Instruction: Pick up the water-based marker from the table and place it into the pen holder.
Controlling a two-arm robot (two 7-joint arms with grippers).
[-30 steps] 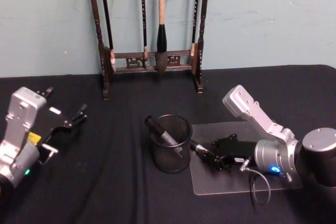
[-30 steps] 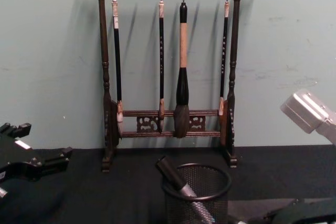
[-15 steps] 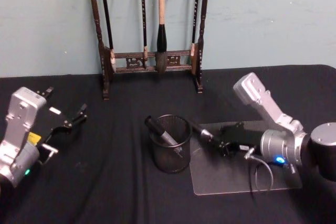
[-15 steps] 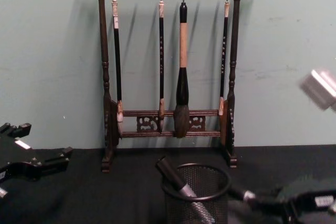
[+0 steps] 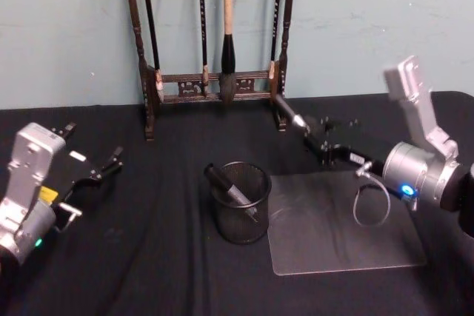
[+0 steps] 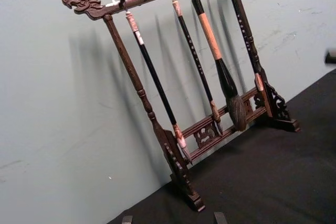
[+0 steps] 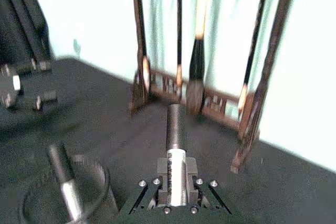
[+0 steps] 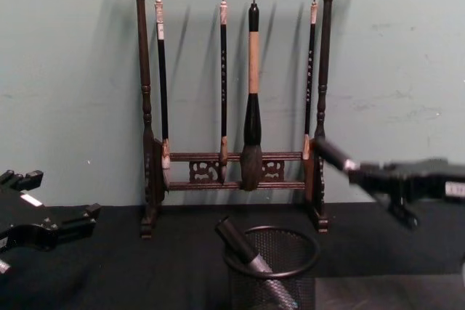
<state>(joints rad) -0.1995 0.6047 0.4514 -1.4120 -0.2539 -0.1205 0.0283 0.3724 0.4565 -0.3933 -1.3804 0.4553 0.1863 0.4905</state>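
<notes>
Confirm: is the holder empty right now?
No, a marker leans inside the holder, with its upper end poking above the rim.

A dark wooden brush rack [image 8: 143, 92] with dragon-carved ends is set at the back of a table [image 5: 148, 271] covered in black cloth. Four brushes [image 8: 251, 121] are hung from it. Behind the rack a pale green wall [image 5: 370, 27] is seen, evenly lit.

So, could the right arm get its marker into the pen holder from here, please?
Probably yes: the right gripper holds the marker in the air, to the right of the pen holder, whose mouth has room beside a second marker.
</notes>
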